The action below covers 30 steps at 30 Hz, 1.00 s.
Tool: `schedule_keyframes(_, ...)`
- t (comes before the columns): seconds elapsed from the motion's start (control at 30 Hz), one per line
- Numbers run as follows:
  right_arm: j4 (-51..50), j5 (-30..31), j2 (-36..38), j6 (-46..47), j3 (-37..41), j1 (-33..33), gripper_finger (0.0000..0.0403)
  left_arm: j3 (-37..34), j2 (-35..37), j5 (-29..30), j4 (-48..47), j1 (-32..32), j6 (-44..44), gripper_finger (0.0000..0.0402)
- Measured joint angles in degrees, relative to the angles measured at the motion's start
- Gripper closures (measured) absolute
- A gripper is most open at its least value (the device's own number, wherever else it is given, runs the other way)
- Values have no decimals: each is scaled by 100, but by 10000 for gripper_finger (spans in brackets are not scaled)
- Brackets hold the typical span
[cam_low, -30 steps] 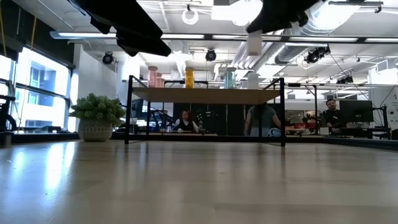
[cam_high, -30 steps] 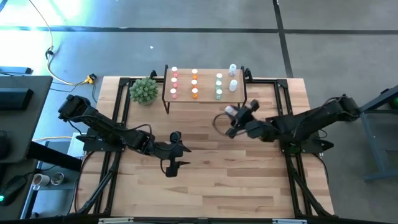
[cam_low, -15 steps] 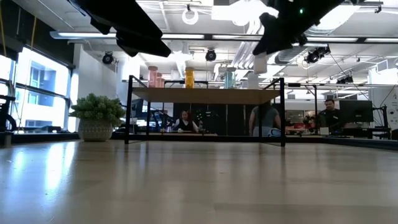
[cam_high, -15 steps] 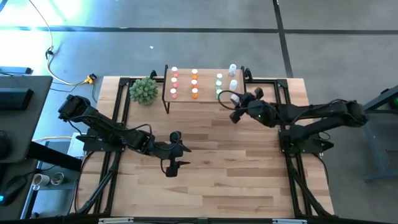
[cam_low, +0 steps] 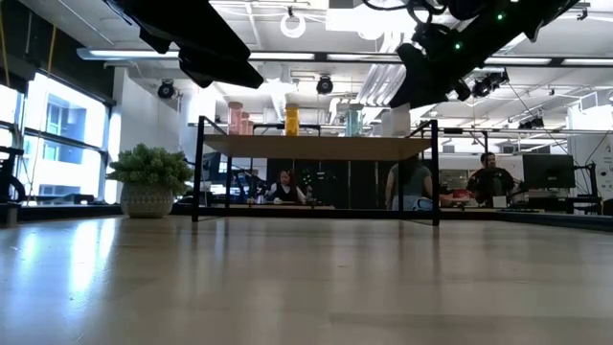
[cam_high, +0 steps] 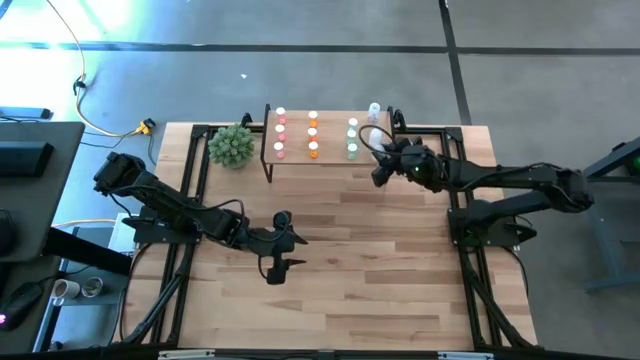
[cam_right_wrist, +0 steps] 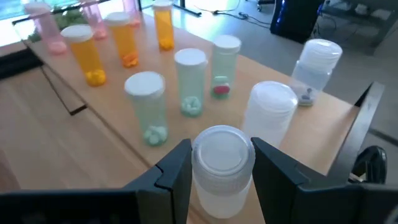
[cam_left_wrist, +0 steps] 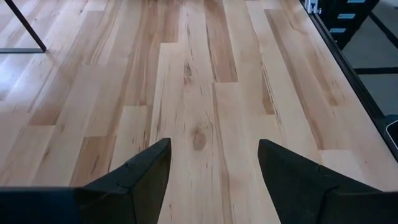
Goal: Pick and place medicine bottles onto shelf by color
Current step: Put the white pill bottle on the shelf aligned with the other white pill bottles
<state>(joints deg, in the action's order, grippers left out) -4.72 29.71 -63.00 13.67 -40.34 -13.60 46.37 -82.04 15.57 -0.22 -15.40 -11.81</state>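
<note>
The shelf (cam_high: 328,150) stands at the table's far edge with medicine bottles upright on it in rows: pink (cam_right_wrist: 43,25), orange (cam_right_wrist: 87,56), green (cam_right_wrist: 149,106) and clear (cam_right_wrist: 270,115). My right gripper (cam_high: 380,158) is at the shelf's right end, shut on a clear white-capped bottle (cam_right_wrist: 222,163). My left gripper (cam_high: 285,245) hangs open over bare table (cam_left_wrist: 205,93) near the middle, touching nothing. My right gripper pinches the clear bottle's body just under its white cap (cam_right_wrist: 222,149) between its two fingers (cam_right_wrist: 175,174). The fingers come from the table's right side, slanting down. The bottle stands about upright, cap up, over the shelf's right end next to the clear bottles.
A potted green plant (cam_high: 232,146) stands just left of the shelf. Black frame rails (cam_high: 455,160) run along the table's sides. The near half of the table (cam_high: 340,290) is bare wood. People (cam_low: 283,187) sit in the room behind.
My right gripper has carried the clear bottle from in front of the shelf toward the far edge, to the shelf's right end by the clear bottles. It has rolled a little and sunk slightly, and stays shut on the bottle.
</note>
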Motion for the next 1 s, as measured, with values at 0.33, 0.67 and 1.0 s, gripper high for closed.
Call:
schedule_keyframes(0.33, 27, -406, -48, -2, 0, -280, 277, 0, 0, 0, -1, 0, 0, 172)
schedule_keyframes(0.67, 23, -423, -68, 95, 0, -331, 277, 0, 0, 0, -63, 0, 0, 172)
schedule_keyframes(1.0, -30, -339, -68, 151, -4, -355, 237, 0, -2, -2, -62, 0, 0, 172)
